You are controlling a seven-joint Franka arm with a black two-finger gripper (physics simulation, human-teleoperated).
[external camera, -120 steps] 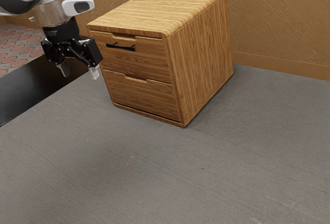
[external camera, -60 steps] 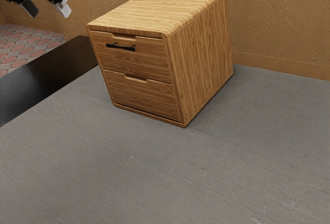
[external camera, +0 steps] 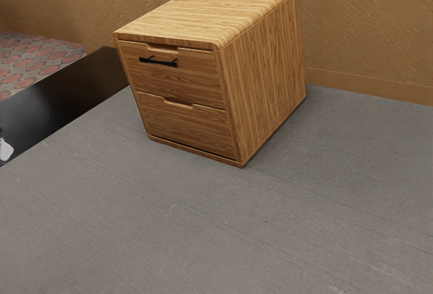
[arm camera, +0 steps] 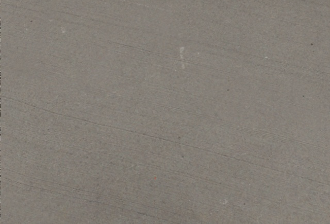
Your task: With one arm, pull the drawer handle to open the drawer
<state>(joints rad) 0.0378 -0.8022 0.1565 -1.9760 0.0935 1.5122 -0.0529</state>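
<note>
A wooden two-drawer cabinet (external camera: pixel 223 57) stands on the grey floor in the exterior view. Its top drawer (external camera: pixel 177 74) carries a thin black handle (external camera: pixel 158 61), and that drawer's front lies about level with the lower drawer (external camera: pixel 189 121) front. A small pale-tipped part of my gripper (external camera: pixel 3 149) pokes in at the exterior view's left edge, low over the floor and far left of the cabinet, touching nothing. The wrist view looks straight at bare grey floor (arm camera: pixel 165 100).
A black slab (external camera: pixel 54 101) lies left of the cabinet, with patterned red tiling (external camera: pixel 34 54) behind it. Textured tan walls (external camera: pixel 365 17) stand close behind the cabinet. Grey floor (external camera: pixel 237 226) stretches wide in front and to the exterior view's right.
My hand left the spot beside the top drawer, rose to the upper left corner, and now sits low at the exterior view's left edge. The drawer fronts have not moved.
</note>
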